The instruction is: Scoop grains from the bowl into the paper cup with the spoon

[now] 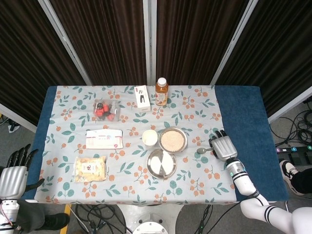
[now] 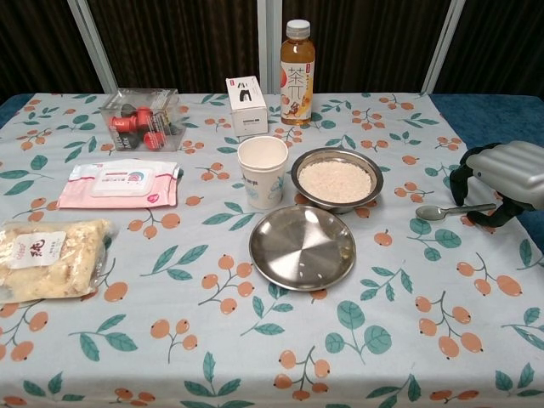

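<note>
Spoon (image 2: 455, 209) placement: it lies flat on the tablecloth (image 2: 255, 340) at the right side, bowl end pointing left toward the steel bowl of grains (image 2: 336, 179), handle end under my right hand (image 2: 503, 174). The paper cup (image 2: 263, 171) stands just left of the grain bowl, with an empty steel plate (image 2: 302, 246) nearer than both.

Right hand state: the fingers arch over the handle with dark fingertips (image 2: 463, 174) down around it; I cannot tell whether they have closed on the metal. The left hand (image 1: 12, 178) hangs off the near-left table edge, fingers apart, holding nothing.

Handling, as I judge it: the spoon looks thin, rigid, light and slick, and sits low on the cloth, so a pinch may slide off. I would take hold mid-handle, thumb against finger, well back from the bowl end, keeping it level. The cup is light and could tip if knocked.
</note>
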Robot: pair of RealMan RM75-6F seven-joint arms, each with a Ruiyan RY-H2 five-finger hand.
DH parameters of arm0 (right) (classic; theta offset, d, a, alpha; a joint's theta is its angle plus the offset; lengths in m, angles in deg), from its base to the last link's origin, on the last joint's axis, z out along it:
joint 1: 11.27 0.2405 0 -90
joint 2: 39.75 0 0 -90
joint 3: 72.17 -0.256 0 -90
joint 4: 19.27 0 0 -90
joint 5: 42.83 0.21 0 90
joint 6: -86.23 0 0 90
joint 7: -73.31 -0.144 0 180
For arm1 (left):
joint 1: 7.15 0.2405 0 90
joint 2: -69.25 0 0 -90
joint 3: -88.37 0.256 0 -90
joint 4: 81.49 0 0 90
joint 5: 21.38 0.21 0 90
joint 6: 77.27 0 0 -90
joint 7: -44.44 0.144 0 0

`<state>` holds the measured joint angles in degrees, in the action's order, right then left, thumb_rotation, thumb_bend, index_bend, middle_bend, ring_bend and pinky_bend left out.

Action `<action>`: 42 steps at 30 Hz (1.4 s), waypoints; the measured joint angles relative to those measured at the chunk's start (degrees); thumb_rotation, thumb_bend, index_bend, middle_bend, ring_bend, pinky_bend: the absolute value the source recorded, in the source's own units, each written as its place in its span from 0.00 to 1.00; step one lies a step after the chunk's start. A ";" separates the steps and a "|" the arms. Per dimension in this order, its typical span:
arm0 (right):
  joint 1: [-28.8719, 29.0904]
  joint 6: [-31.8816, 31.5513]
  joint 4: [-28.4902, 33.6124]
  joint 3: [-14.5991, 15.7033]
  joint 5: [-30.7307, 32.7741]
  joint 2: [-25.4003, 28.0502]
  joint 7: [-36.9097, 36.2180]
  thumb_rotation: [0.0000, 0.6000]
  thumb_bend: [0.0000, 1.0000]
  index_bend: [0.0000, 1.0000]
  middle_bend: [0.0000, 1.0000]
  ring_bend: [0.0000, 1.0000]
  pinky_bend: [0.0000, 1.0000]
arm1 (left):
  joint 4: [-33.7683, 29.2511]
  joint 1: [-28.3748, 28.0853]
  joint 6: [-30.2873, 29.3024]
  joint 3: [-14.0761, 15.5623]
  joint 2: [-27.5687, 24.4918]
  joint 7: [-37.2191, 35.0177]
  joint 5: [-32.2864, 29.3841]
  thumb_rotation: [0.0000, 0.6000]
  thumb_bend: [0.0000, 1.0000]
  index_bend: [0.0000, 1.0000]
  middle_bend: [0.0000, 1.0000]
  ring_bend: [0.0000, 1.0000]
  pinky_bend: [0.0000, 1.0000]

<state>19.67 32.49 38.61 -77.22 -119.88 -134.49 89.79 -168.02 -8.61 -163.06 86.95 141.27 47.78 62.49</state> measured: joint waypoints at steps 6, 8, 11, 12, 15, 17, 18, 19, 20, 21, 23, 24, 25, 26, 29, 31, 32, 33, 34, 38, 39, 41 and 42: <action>0.29 0.44 -0.21 0.16 0.38 -0.41 0.78 1.00 0.31 0.53 0.41 0.15 0.17 | 0.36 0.03 0.09 0.04 0.13 -0.34 -0.07 1.00 0.06 0.19 0.11 0.06 0.09; 0.25 0.33 -0.22 0.23 0.44 -0.48 0.89 1.00 0.32 0.54 0.41 0.16 0.17 | 0.50 0.06 0.04 0.06 0.16 -0.44 -0.03 1.00 0.06 0.19 0.11 0.06 0.09; 0.10 -0.29 0.07 0.25 0.34 -0.35 0.76 1.00 0.33 0.57 0.43 0.18 0.17 | 0.70 0.09 0.05 0.08 0.14 -0.60 -0.03 1.00 0.06 0.19 0.11 0.06 0.09; 0.03 -0.60 0.25 0.23 0.27 -0.23 0.68 1.00 0.33 0.57 0.44 0.18 0.17 | 0.75 0.09 0.04 0.06 0.15 -0.62 -0.04 1.00 0.06 0.19 0.11 0.06 0.09; -0.20 -1.63 1.21 0.18 0.00 0.48 0.47 1.00 0.33 0.58 0.45 0.20 0.17 | 0.80 0.02 0.02 0.05 0.16 -0.65 0.10 1.00 0.06 0.19 0.11 0.06 0.09; -0.32 -2.07 2.14 0.13 -0.14 1.13 0.44 1.00 0.33 0.58 0.46 0.21 0.17 | 0.81 -0.01 -0.02 0.04 0.17 -0.61 0.20 1.00 0.06 0.19 0.11 0.06 0.09; -0.35 -2.22 2.60 0.10 -0.18 1.45 0.45 1.00 0.33 0.59 0.47 0.22 0.18 | 0.79 -0.02 -0.07 0.02 0.16 -0.57 0.23 1.00 0.06 0.19 0.11 0.06 0.09; -0.36 -2.36 3.08 0.06 -0.21 1.80 0.49 1.00 0.33 0.59 0.47 0.22 0.18 | 0.75 -0.03 -0.12 0.00 0.15 -0.54 0.26 1.00 0.06 0.19 0.11 0.06 0.09; -0.36 -2.51 3.77 -0.02 -0.23 2.31 0.58 1.00 0.33 0.59 0.48 0.22 0.18 | 0.69 -0.04 -0.17 -0.03 0.13 -0.49 0.28 1.00 0.06 0.19 0.11 0.06 0.09; -0.34 -2.57 4.30 -0.09 -0.23 2.72 0.68 1.00 0.33 0.59 0.48 0.23 0.18 | 0.60 -0.03 -0.21 -0.07 0.10 -0.42 0.26 1.00 0.06 0.19 0.11 0.06 0.09; -0.19 -2.59 5.60 -0.34 -0.08 3.67 1.01 1.00 0.33 0.59 0.48 0.23 0.18 | 0.51 -0.03 -0.26 -0.08 0.03 -0.37 0.28 1.00 0.06 0.19 0.11 0.06 0.09; -0.09 -2.52 6.20 -0.50 0.05 4.08 1.17 1.00 0.33 0.59 0.48 0.23 0.18 | 0.44 -0.03 -0.28 -0.08 -0.02 -0.35 0.30 1.00 0.06 0.19 0.11 0.06 0.09; 0.06 -2.37 6.84 -0.69 0.23 4.52 1.33 1.00 0.33 0.59 0.48 0.23 0.18 | 0.41 -0.02 -0.31 -0.08 -0.06 -0.34 0.32 1.00 0.06 0.19 0.11 0.06 0.09; 0.30 -2.10 7.77 -0.99 0.54 5.14 1.57 1.00 0.33 0.59 0.48 0.23 0.18 | 0.40 -0.01 -0.33 -0.06 -0.09 -0.33 0.36 1.00 0.06 0.19 0.11 0.06 0.09; 1.36 -1.07 10.53 -2.02 1.44 7.07 2.71 1.00 0.33 0.60 0.48 0.23 0.18 | 0.38 0.02 -0.56 -0.07 -0.22 -0.36 0.51 1.00 0.06 0.19 0.11 0.06 0.09; 2.37 -0.27 12.20 -2.77 2.00 8.34 4.10 1.00 0.33 0.60 0.48 0.23 0.18 | 0.40 0.03 -0.67 -0.09 -0.32 -0.41 0.62 1.00 0.06 0.19 0.11 0.06 0.09; 3.15 0.31 13.20 -3.27 2.38 9.11 5.33 1.00 0.33 0.60 0.49 0.23 0.18 | 0.41 0.03 -0.69 -0.09 -0.35 -0.43 0.65 1.00 0.06 0.19 0.11 0.06 0.09; 3.80 0.81 13.93 -3.64 2.69 9.67 6.41 1.00 0.33 0.60 0.49 0.23 0.18 | 0.42 0.02 -0.71 -0.10 -0.40 -0.47 0.69 1.00 0.06 0.19 0.11 0.06 0.09; 4.52 1.38 14.64 -4.01 3.04 10.19 7.61 1.00 0.33 0.60 0.49 0.23 0.18 | 0.43 0.00 -0.74 -0.12 -0.42 -0.51 0.73 1.00 0.06 0.19 0.11 0.06 0.09; 8.62 4.63 17.31 -5.69 5.46 11.92 14.65 1.00 0.33 0.60 0.49 0.23 0.18 | 0.51 -0.05 -0.88 -0.20 -0.43 -0.65 0.86 1.00 0.06 0.19 0.11 0.06 0.09; 9.63 5.39 17.69 -6.00 6.20 12.08 16.39 1.00 0.33 0.60 0.49 0.23 0.18 | 0.58 -0.05 -0.91 -0.22 -0.40 -0.73 0.88 1.00 0.06 0.19 0.11 0.06 0.09; 12.06 7.11 18.24 -6.55 8.21 12.13 20.61 1.00 0.33 0.60 0.49 0.23 0.18 | 0.69 -0.05 -0.92 -0.23 -0.36 -0.87 0.87 1.00 0.06 0.19 0.11 0.06 0.09; 13.10 7.80 18.34 -6.70 9.20 12.01 22.45 1.00 0.33 0.60 0.49 0.23 0.18 | 0.81 -0.04 -0.92 -0.24 -0.32 -0.96 0.85 1.00 0.06 0.19 0.11 0.06 0.09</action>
<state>32.77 40.29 56.95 -83.92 -110.68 -122.48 112.24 -167.22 -8.65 -163.98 86.72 140.95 46.82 63.34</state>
